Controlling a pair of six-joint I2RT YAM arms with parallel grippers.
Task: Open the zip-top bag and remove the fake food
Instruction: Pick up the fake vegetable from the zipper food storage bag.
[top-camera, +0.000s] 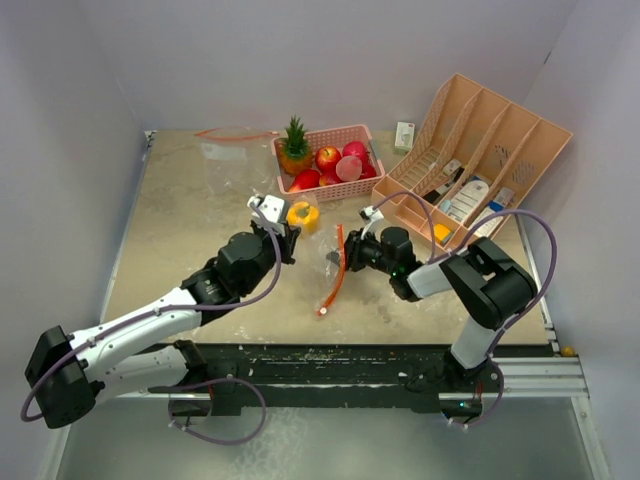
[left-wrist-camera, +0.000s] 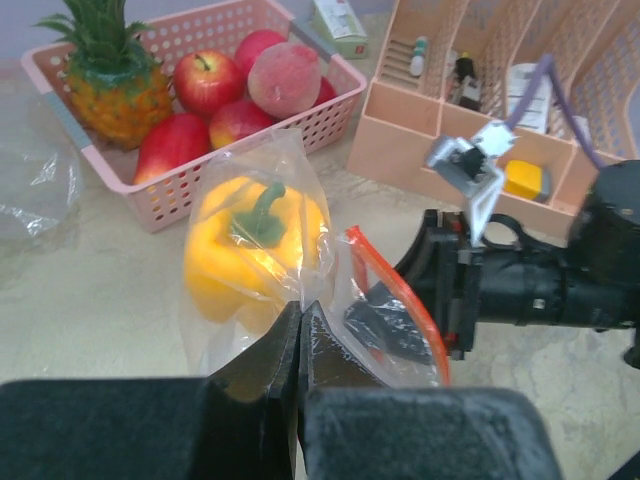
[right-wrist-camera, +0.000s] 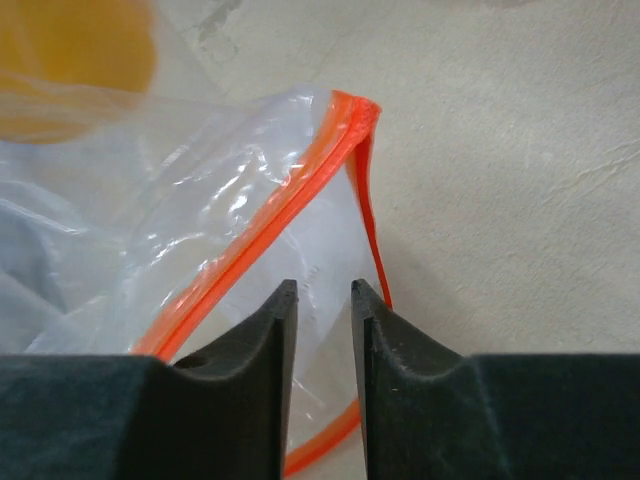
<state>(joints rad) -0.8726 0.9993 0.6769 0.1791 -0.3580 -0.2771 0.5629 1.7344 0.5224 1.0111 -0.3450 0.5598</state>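
Observation:
The clear zip-top bag (top-camera: 322, 252) with an orange zip strip (top-camera: 338, 268) lies mid-table, its mouth gaping toward the right. A yellow bell pepper (left-wrist-camera: 245, 245) sits inside it at the far end. My left gripper (left-wrist-camera: 300, 310) is shut on a fold of the bag's film just below the pepper. My right gripper (right-wrist-camera: 324, 290) stands at the bag's mouth, its jaws a little apart over the film beside the zip strip (right-wrist-camera: 300, 180), pinching nothing. More fake food rests in the pink basket (top-camera: 330, 193): a pineapple (top-camera: 294, 148) and several red fruits (top-camera: 328, 157).
A pink slotted organizer (top-camera: 490, 150) holding bottles and cartons stands at the right back, close behind my right arm. A small carton (top-camera: 404, 135) sits next to the basket. Another clear bag (top-camera: 225, 150) lies at the back left.

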